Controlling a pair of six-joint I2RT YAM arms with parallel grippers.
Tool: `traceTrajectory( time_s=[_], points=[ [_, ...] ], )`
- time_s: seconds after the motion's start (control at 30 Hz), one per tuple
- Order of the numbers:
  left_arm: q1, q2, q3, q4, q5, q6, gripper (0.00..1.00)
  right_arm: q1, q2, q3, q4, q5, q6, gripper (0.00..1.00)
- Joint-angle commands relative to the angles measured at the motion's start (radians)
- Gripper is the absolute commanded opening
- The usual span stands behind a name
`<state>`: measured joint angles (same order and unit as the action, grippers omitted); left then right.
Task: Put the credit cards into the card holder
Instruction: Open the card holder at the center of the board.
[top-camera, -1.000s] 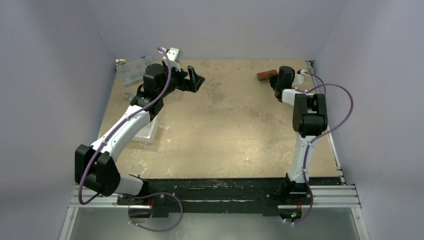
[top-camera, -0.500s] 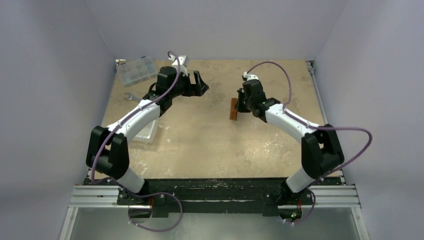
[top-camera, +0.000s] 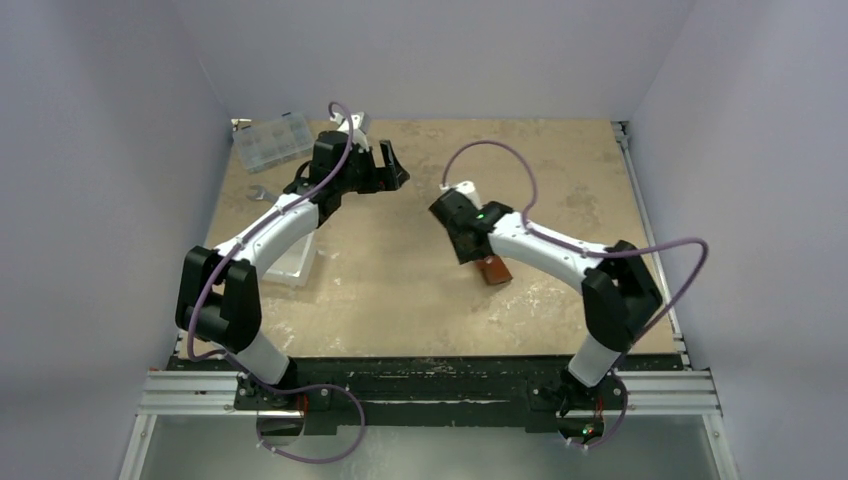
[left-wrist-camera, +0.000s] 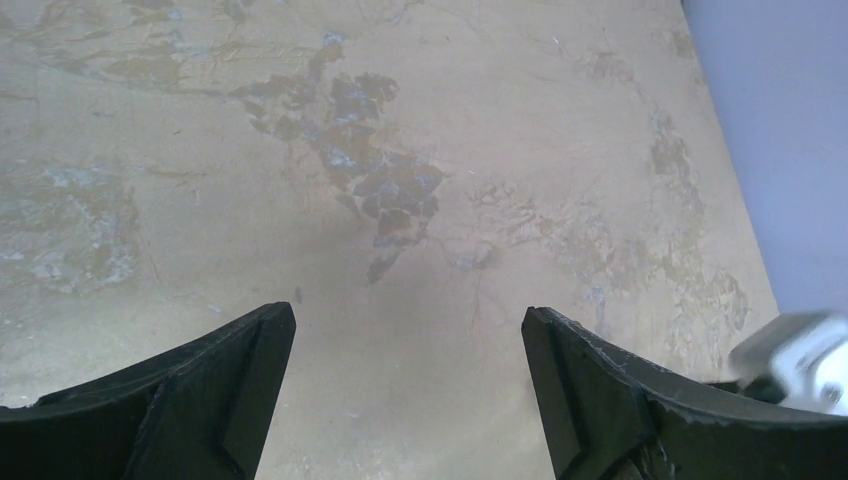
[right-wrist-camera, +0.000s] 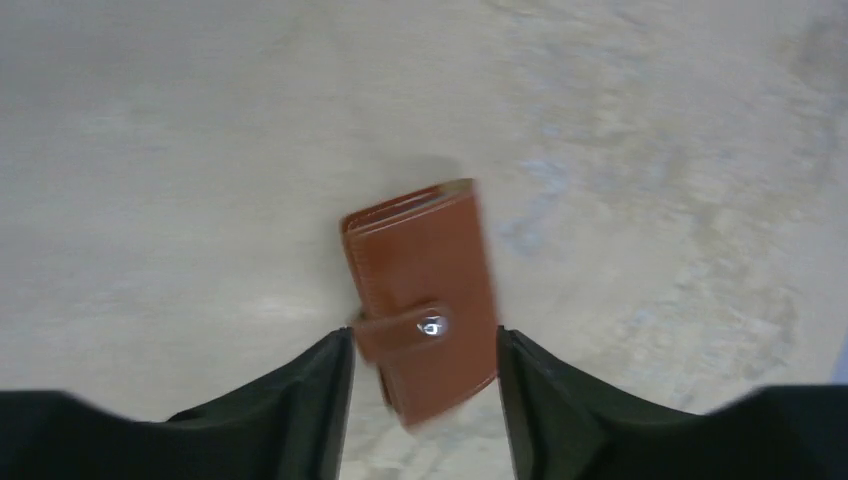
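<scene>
Card holder (right-wrist-camera: 420, 300) moved nearer: brown, folded, snap fastened, loose between right jaws; left jaws wide.

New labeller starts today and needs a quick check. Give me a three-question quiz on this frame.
1. True or false: the left gripper is open with nothing between its fingers.
2. What sits between the fingers of the right gripper? A) nothing B) the brown wallet C) a blue card
3. Fill in: the snap strap on the brown wallet is ____ (fastened or undone).

Key: 1 true; 2 B; 3 fastened.
</scene>
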<state>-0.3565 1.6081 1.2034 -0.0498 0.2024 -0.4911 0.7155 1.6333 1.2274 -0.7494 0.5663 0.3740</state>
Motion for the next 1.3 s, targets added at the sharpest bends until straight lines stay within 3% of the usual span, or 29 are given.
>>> traceTrajectory(
  time_s=[0.0, 0.07, 0.13, 0.27, 0.37, 0.47, 0.7, 0.87, 1.0, 1.17, 1.27],
  points=[
    [0.014, -0.029, 0.037, -0.007, -0.035, -0.005, 0.92, 0.105, 0.027, 0.098, 0.02, -0.12, 0.01, 0.71],
    [0.014, -0.031, 0.039, -0.01, -0.032, -0.003, 0.93, 0.096, -0.058, 0.035, 0.135, -0.256, -0.003, 0.79],
    [0.014, -0.022, 0.043, -0.006, -0.002, -0.004, 0.94, 0.044, -0.137, -0.03, 0.201, -0.325, 0.02, 0.8],
    [0.008, 0.052, 0.076, -0.005, 0.133, -0.031, 0.93, -0.176, -0.271, -0.213, 0.286, -0.508, 0.158, 0.64],
    [-0.007, 0.118, 0.093, -0.005, 0.213, -0.055, 0.91, -0.281, -0.344, -0.36, 0.344, -0.598, 0.279, 0.65],
    [-0.022, 0.139, 0.097, -0.008, 0.229, -0.064, 0.91, -0.315, -0.351, -0.494, 0.429, -0.71, 0.414, 0.7],
    [-0.036, 0.147, 0.107, -0.023, 0.232, -0.057, 0.91, -0.326, -0.343, -0.689, 0.65, -0.788, 0.596, 0.7],
    [-0.038, 0.159, 0.118, -0.03, 0.257, -0.059, 0.91, -0.365, -0.205, -0.594, 0.778, -0.688, 0.43, 0.7],
    [-0.038, 0.161, 0.123, -0.037, 0.256, -0.052, 0.91, -0.367, 0.03, -0.359, 0.796, -0.74, 0.112, 0.69],
    [-0.038, 0.172, 0.128, -0.048, 0.249, -0.04, 0.91, -0.266, 0.162, -0.059, 0.595, -0.585, -0.131, 0.71],
    [-0.039, 0.218, 0.149, -0.064, 0.285, -0.035, 0.91, -0.177, 0.195, 0.051, 0.456, -0.402, -0.135, 0.72]
  ],
)
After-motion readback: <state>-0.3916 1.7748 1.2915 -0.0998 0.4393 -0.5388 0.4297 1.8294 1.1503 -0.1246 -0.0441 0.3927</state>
